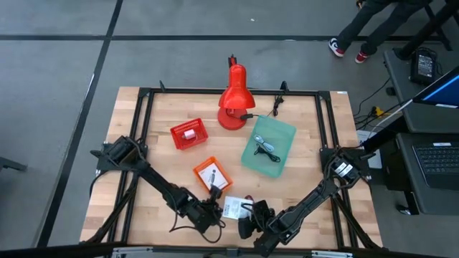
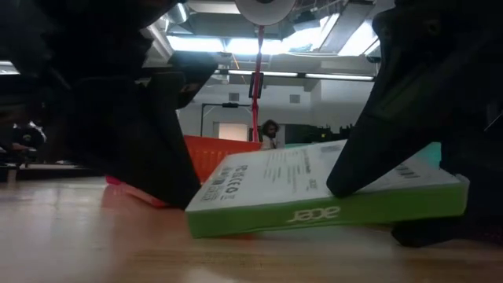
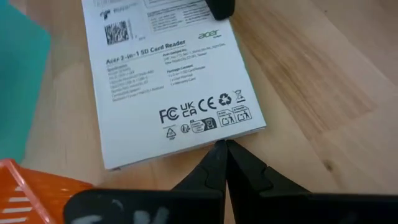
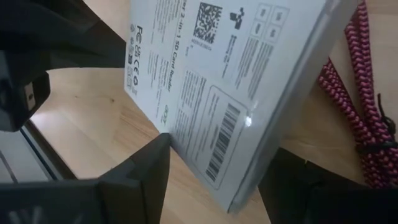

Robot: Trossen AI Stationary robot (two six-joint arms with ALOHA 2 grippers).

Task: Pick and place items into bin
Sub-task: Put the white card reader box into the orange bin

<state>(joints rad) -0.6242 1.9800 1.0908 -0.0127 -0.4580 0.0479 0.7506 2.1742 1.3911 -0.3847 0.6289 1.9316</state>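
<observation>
My right gripper (image 4: 211,180) straddles the Acer card reader box (image 4: 236,81) low in frame; squeeze evenly, while my shut left gripper (image 3: 222,152) braces its edge.

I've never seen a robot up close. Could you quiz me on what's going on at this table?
1. True or false: the left end effector is shut.
2. What sits between the right end effector's fingers? A) white printed box B) red lamp C) orange basket
3. Fill in: the black cable lies in the ___-coloured tray.

Key: 1 true; 2 A; 3 teal.
</observation>
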